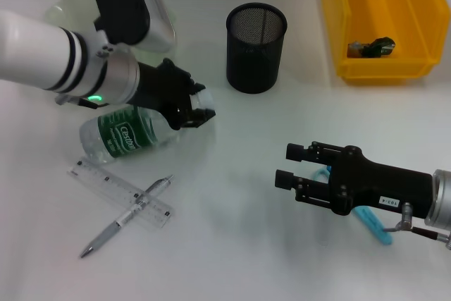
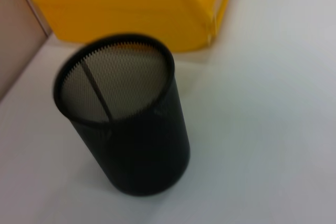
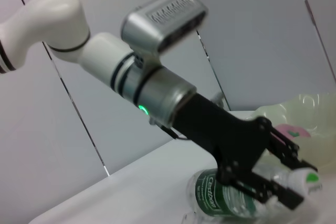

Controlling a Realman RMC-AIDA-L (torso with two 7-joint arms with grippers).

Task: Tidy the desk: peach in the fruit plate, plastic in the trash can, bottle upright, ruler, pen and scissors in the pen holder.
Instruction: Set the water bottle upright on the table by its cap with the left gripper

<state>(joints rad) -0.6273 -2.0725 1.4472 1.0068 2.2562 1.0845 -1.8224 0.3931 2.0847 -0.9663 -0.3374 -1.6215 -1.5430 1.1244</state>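
On a white desk (image 1: 232, 195), the fruit plate (image 1: 67, 8) sits far left with something pink in it, probably the peach. The left claw (image 1: 194, 111) grips the neck of the bottle (image 1: 127, 135), which lies on its side. Below, the ruler (image 1: 120, 193) and pen (image 1: 127, 215) lie crossed. The pen holder (image 1: 256, 47) stands empty. The right claw (image 1: 299, 165) hovers wide over blue scissors (image 1: 370, 220). The yellow trash can (image 1: 384, 22) holds crumpled plastic (image 1: 372, 47).

1. My black left gripper (image 1: 194, 107) met a clear bottle (image 1: 130, 135) with a green label.
2. The pen holder (image 1: 256, 47) was black mesh.
3. The bin (image 1: 384, 19) was yellow.
4. The scissors (image 1: 372, 222) were light blue.
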